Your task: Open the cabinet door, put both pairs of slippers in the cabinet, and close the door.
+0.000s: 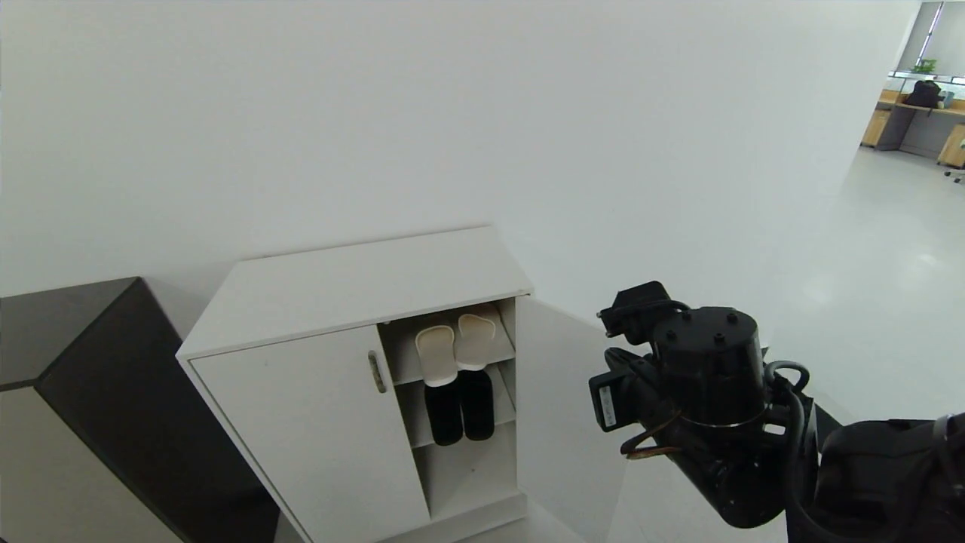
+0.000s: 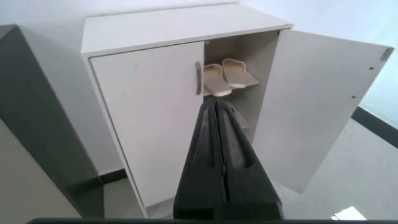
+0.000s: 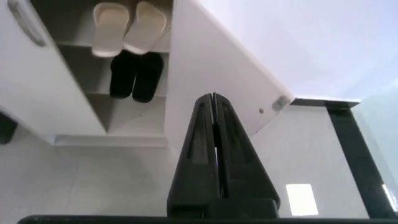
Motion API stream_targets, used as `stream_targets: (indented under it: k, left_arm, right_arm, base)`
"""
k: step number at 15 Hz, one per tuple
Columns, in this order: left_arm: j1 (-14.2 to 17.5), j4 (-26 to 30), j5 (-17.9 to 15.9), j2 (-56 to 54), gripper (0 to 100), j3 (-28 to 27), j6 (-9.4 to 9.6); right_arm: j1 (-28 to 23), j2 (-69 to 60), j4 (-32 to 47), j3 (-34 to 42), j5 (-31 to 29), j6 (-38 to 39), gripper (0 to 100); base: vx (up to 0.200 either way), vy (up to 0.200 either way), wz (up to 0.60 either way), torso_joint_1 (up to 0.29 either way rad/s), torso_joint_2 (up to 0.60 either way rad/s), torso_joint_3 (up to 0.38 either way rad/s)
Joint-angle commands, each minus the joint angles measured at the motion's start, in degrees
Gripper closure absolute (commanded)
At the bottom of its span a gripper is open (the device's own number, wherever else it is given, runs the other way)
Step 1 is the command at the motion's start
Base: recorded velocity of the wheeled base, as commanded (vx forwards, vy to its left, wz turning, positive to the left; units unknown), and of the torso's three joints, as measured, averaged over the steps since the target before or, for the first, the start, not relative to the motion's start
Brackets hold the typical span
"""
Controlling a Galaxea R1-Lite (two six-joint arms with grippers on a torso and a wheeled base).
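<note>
Left gripper [image 2: 216,109] pinched shut, empty, before the closed left door [image 2: 149,118] of the white boxy cabinet [image 1: 354,283]. Right gripper [image 3: 214,106] likewise closed on nothing, near the swung-open right door [image 3: 211,62]. Cream foam slippers [image 1: 456,347] side by side on the top shelf. Black slippers [image 1: 460,411] on the shelf below, ends overhanging its edge.
</note>
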Motion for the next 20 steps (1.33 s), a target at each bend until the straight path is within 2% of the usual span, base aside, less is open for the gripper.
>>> stream_targets:
  k: [1, 2, 4, 6, 8, 13, 20]
  left_arm:
    - [0.0, 0.1, 0.0, 0.1, 100, 0.0, 0.01]
    - [0.0, 0.1, 0.0, 0.1, 100, 0.0, 0.01]
    - [0.0, 0.0, 0.0, 0.1, 100, 0.0, 0.01]
    - [0.0, 0.1, -0.1, 0.1, 100, 0.0, 0.01]
    - [0.0, 0.0, -0.1, 0.1, 100, 0.0, 0.01]
    - [0.0, 0.1, -0.1, 0.1, 100, 0.0, 0.01]
    - [0.0, 0.1, -0.1, 0.1, 100, 0.0, 0.01]
  right_arm:
    - [-3.9, 0.1, 0.2, -3.2, 0.6, -0.2, 100]
    - [-6.9, 0.1, 1.3, -6.6, 3.0, -0.2, 100]
    - [-11.7, 0.3, 12.3, -14.8, 3.7, 0.7, 100]
    - [-13.2, 1.2, 24.1, -23.5, 8.0, 6.8, 100]
    - [-15.0, 2.3, 30.6, -29.4, 10.1, 8.9, 100]
    - [-18.6, 6.2, 29.9, -33.6, 13.2, 9.1, 100]
    - [-24.5, 15.5, 20.5, -36.9, 18.8, 9.0, 100]
  base:
    - [0.0, 0.0, 0.0, 0.0, 0.0, 0.0]
    - [0.0, 0.0, 0.0, 0.0, 0.0, 0.0]
    - [0.0, 0.0, 0.0, 0.0, 0.0, 0.0]
    - [0.0, 0.0, 0.0, 0.0, 0.0, 0.0]
    - [-0.1, 0.0, 0.0, -0.001, 0.0, 0.001]
    - [-0.2, 0.0, 0.0, 0.001, 0.0, 0.0]
    - [0.0, 0.0, 0.0, 0.0, 0.0, 0.0]
